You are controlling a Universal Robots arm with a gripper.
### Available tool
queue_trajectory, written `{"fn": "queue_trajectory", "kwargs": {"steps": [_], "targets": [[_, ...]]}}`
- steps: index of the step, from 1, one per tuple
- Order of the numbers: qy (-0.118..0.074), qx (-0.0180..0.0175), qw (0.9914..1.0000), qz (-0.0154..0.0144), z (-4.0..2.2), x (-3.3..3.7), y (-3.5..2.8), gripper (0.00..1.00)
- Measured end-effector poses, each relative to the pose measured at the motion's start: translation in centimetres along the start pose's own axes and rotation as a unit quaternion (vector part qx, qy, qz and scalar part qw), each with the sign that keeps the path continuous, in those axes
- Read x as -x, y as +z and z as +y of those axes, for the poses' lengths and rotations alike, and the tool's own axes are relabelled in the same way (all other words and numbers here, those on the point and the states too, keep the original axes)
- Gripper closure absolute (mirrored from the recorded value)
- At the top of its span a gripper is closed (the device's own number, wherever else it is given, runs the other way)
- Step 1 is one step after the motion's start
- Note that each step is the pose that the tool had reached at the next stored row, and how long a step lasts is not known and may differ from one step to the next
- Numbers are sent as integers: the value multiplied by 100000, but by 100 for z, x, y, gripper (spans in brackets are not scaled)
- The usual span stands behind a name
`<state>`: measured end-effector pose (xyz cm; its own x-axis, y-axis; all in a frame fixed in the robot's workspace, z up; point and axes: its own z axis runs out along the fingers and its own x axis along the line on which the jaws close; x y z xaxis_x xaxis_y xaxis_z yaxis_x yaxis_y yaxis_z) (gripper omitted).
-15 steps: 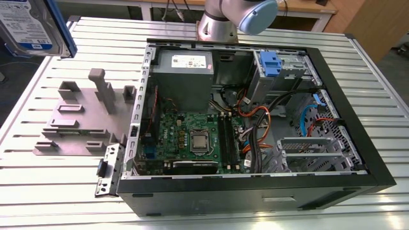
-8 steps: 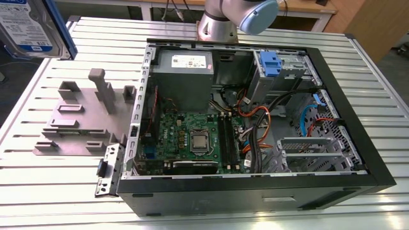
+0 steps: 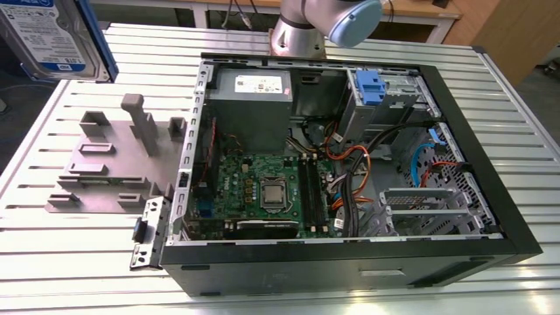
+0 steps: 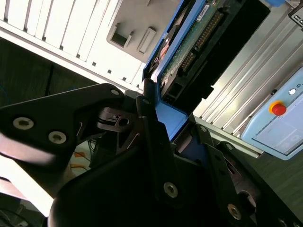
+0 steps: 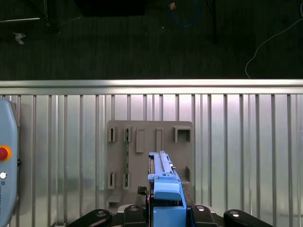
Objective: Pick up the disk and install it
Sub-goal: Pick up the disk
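Observation:
The disk (image 3: pixel 48 36) hangs high at the exterior view's upper left, silver with a white-and-blue label and a blue rail on its edge. In the second wrist view my gripper (image 4: pixel 179 142) is shut on the disk's blue carrier (image 4: pixel 166 116), and the disk's green circuit board (image 4: pixel 194 42) faces the camera. In the first wrist view the disk (image 5: pixel 162 172) shows edge-on between the black fingers (image 5: pixel 134 211), held well above the grey slotted stand (image 5: pixel 142 142).
The open computer case (image 3: pixel 490 197) lies on the slatted metal table (image 3: pixel 70 262), with a blue-tabbed drive bay (image 3: pixel 372 88) at its far side and a grey power supply (image 3: pixel 254 98) beside it. The stand (image 3: pixel 114 164) sits at the case's left. A pendant with a red button (image 4: pixel 278 109) lies on the table.

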<state>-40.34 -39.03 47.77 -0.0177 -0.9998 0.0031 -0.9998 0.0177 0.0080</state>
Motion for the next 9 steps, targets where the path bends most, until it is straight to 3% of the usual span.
{"fn": "queue_trajectory", "kwargs": {"steps": [9], "targets": [[-3,4,100000,3,-136,0,-2,64]]}}
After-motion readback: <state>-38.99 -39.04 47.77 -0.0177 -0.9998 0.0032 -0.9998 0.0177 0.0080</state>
